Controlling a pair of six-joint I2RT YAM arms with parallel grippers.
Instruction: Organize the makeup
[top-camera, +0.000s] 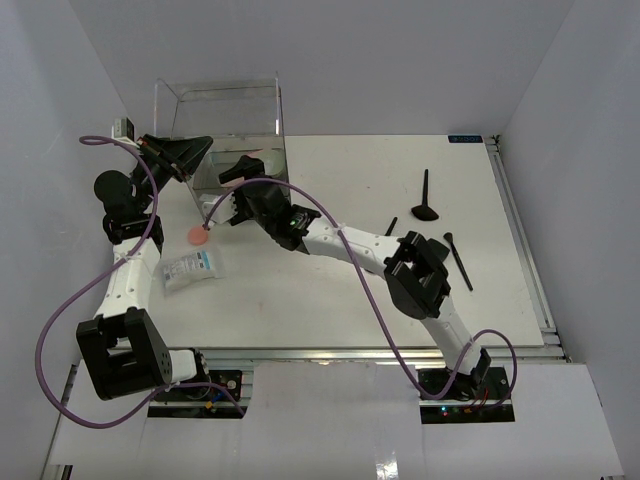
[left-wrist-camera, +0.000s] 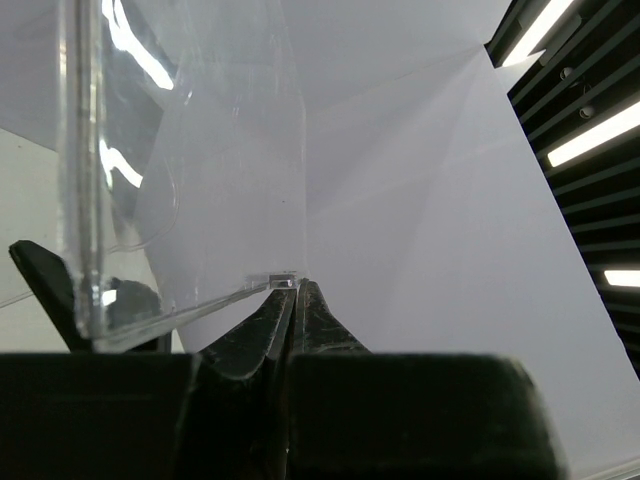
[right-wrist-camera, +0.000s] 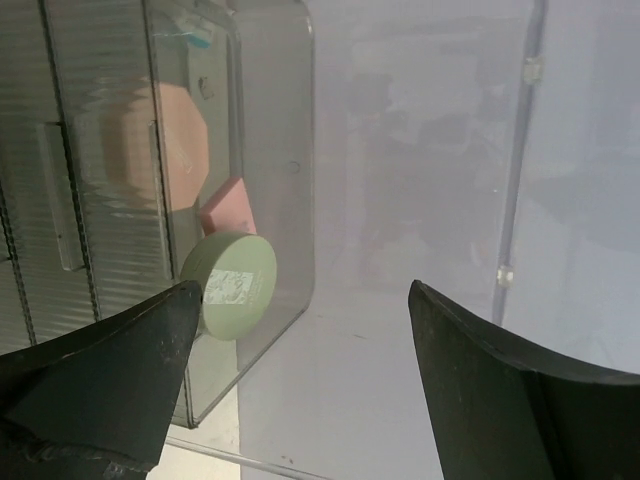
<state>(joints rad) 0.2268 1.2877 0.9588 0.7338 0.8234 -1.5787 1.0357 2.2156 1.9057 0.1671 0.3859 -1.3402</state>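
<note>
At the far left the left gripper (left-wrist-camera: 292, 292) has its fingers pressed together with the clear box's edge between them. Its tips sit right at the lower edge of the clear box (top-camera: 230, 105), on the box's left side.

Inside the box, as the right wrist camera shows it, a grey-green disc (right-wrist-camera: 232, 285) stands on edge against a rounded clear wall. A pink palette (right-wrist-camera: 228, 208) is tilted just behind and above it, touching it. A peach, eight-sided shape (right-wrist-camera: 160, 150) shows through the ribbed wall beside them (what it is cannot be told).

In front of the box a pink disc (top-camera: 200, 236) lies flat on the table (top-camera: 340, 180). A white-and-blue packet (top-camera: 190, 268) lies just nearer, close to the left arm.

The right gripper (right-wrist-camera: 305, 290) reaches across to the box's front, just beside the pink disc. Its fingers are spread wide and hold nothing.

Well to the right, three black pieces lie apart on the table. They are a broad-headed brush (top-camera: 426, 196), a short stub (top-camera: 391, 226) beside the right arm's elbow, and a slim brush (top-camera: 459, 261) nearest the right edge.
</note>
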